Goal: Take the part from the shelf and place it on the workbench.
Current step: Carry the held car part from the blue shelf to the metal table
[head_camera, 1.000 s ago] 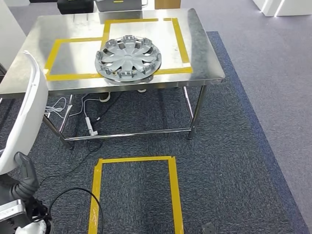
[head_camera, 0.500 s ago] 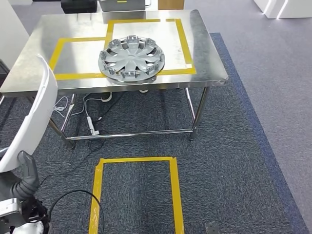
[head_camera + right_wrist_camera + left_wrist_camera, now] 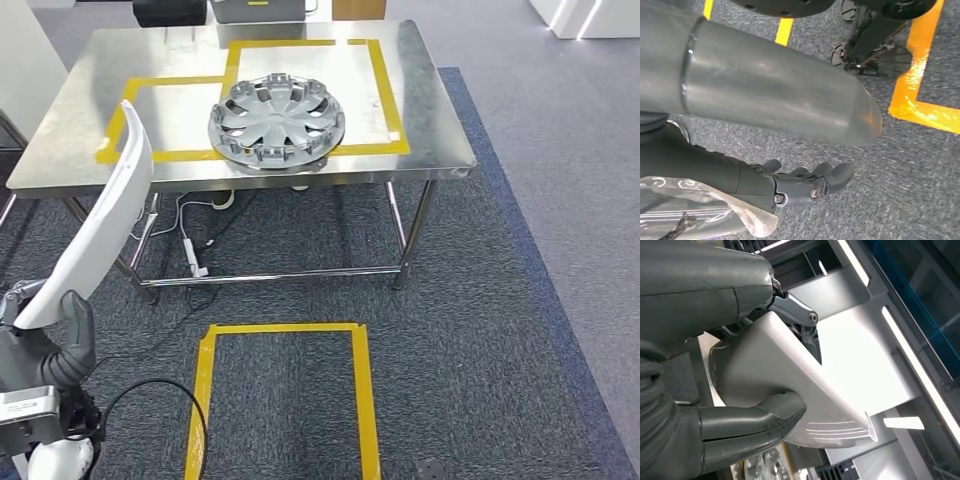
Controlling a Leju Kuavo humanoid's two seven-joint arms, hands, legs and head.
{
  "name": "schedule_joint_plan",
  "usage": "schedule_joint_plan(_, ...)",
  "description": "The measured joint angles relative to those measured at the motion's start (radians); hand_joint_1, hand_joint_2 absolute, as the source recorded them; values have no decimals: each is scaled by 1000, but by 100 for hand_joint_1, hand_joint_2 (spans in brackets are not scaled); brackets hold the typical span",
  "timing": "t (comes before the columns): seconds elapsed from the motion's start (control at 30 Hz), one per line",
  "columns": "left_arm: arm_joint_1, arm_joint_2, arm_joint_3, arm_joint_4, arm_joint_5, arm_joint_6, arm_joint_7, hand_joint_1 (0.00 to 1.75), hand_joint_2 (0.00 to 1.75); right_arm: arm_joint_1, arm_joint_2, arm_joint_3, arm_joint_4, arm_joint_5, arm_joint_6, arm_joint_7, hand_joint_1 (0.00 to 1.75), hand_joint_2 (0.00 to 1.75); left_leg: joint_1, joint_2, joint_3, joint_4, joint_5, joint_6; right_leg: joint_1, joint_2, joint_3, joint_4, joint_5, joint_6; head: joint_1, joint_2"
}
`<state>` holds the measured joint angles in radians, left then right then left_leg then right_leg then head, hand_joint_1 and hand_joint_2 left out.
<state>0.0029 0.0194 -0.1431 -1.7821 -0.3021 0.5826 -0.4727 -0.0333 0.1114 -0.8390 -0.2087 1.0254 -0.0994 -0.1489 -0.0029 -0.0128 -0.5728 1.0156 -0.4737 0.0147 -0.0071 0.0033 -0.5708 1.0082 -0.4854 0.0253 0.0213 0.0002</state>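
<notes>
White part (image 3: 98, 235) sits gripped in our left hand (image 3: 64, 350), thumb under it and fingers (image 3: 796, 315) over it, raised short of the steel tabletop (image 3: 68, 130), where a hubcap (image 3: 276, 121) lies. Our right hand (image 3: 806, 182) hangs above the carpet, fingers curled loosely, holding nothing

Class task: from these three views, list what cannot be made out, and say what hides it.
1. Lower end of the curved white plastic part: head view, hidden behind the left hand.
2. Right hand: right wrist view, its fingertips partly hidden by the grey thumb.
3. Steel workbench: near edge partly hidden by the white part, head view.
</notes>
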Motion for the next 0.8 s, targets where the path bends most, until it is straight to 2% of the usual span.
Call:
schedule_joint_plan(0.07, -8, 6, -1, 0, -1, -4, 5, 175, 175, 1, 1, 0, 0, 1, 0, -1, 0, 0, 1, 1, 0, 9, -7, -11, -4, -1, 8, -5, 1, -11, -1, 0)
schedule_joint_plan(0.1, -13, 9, -1, 0, -1, -6, 6, 175, 175, 1, 1, 0, 0, 1, 0, -2, 0, 0, 1, 2, -9, 34, -22, -17, -7, -3, 14, -8, 0, -16, -3, 0)
schedule_joint_plan(0.13, -16, 12, -1, 0, -2, -8, 8, 175, 175, 0, 2, 0, 0, 2, 0, -3, 0, 0, 4, 3, -29, 81, -44, -22, -9, -4, 20, -10, -2, -21, -5, 0)
schedule_joint_plan(0.2, -21, 18, -2, 1, -2, -14, 11, 175, 175, -1, 1, -1, 0, 2, 0, -5, 0, 0, 8, 4, -96, 212, -96, -29, -9, -5, 28, -10, -9, -25, -7, 0)
schedule_joint_plan(0.23, -22, 20, -3, 2, -3, -15, 14, 175, 175, -1, 1, -1, 0, 2, 0, -6, 0, 0, 9, 4, -126, 262, -107, -31, -8, -5, 32, -10, -13, -25, -7, 0)
schedule_joint_plan(0.27, -23, 22, -3, 2, -4, -17, 16, 175, 175, 0, 1, -1, 0, 3, 0, -7, 0, 0, 10, 4, -142, 281, -100, -31, -8, -5, 38, -10, -18, -24, -7, 0)
schedule_joint_plan(0.3, -24, 25, -3, 3, -6, -19, 18, 175, 175, 1, 1, -1, 0, 4, 0, -8, 0, 0, 10, 4, -140, 263, -73, -30, -8, -5, 45, -10, -23, -22, -7, 0)
schedule_joint_plan(0.37, -30, 28, -4, 3, -11, -21, 23, 175, 175, 1, 2, -1, 0, 6, 1, -10, 0, 0, 9, 6, -94, 145, 6, -22, -8, -5, 60, -10, -37, -17, -7, 0)
schedule_joint_plan(0.4, -33, 30, -5, 3, -12, -23, 24, 175, 175, 0, 2, -1, 0, 7, 1, -12, 0, 0, 7, 8, -66, 83, 27, -17, -6, -4, 63, -10, -44, -11, -8, 0)
schedule_joint_plan(0.43, -37, 31, -6, 4, -13, -26, 26, 175, 175, -1, 2, -1, 0, 8, 1, -14, 0, 0, 4, 9, -46, 40, 34, -12, -5, -5, 65, -12, -51, -5, -8, 0)
schedule_joint_plan(0.47, -39, 32, -6, 4, -14, -29, 27, 175, 175, -2, 2, -1, 0, 8, 1, -16, 0, 0, 2, 10, -37, 19, 26, -5, -4, -6, 69, -11, -54, 3, -8, 0)
schedule_joint_plan(0.57, -41, 34, -6, 4, -16, -36, 31, 175, 175, -4, 2, -1, 0, 11, 2, -19, 0, 0, 3, 6, -20, 3, 9, 16, -5, -8, 84, -2, -60, 24, -6, 0)
schedule_joint_plan(0.6, -41, 35, -6, 4, -16, -37, 31, 175, 175, -5, 2, -1, 0, 11, 3, -20, 0, 0, 4, 5, -11, 0, 5, 22, -5, -8, 71, 22, -71, 28, -5, 0)
schedule_joint_plan(0.63, -42, 36, -6, 4, -16, -38, 32, 175, 175, -6, 2, -1, 0, 12, 3, -20, 0, 0, 5, 4, -3, -1, 2, 26, -6, -7, 44, 68, -88, 31, -3, 0)
schedule_joint_plan(0.73, -39, 37, -6, 4, -17, -38, 32, 175, 175, -5, 2, 0, 0, 13, 6, -20, 0, 0, -1, 3, 15, -2, -19, 34, -5, -6, -86, 250, -146, 32, 0, 0)
schedule_joint_plan(0.77, -37, 37, -6, 4, -17, -38, 32, 175, 175, -3, 2, 0, 0, 14, 7, -20, 0, 0, -3, 2, 25, -2, -29, 35, -4, -6, -117, 273, -145, 29, 0, 0)
schedule_joint_plan(0.8, -36, 38, -7, 4, -17, -38, 32, 175, 175, -1, 2, 0, 0, 14, 7, -20, 0, 0, -6, 1, 39, -2, -39, 35, -3, -5, -130, 260, -125, 26, 1, 0)
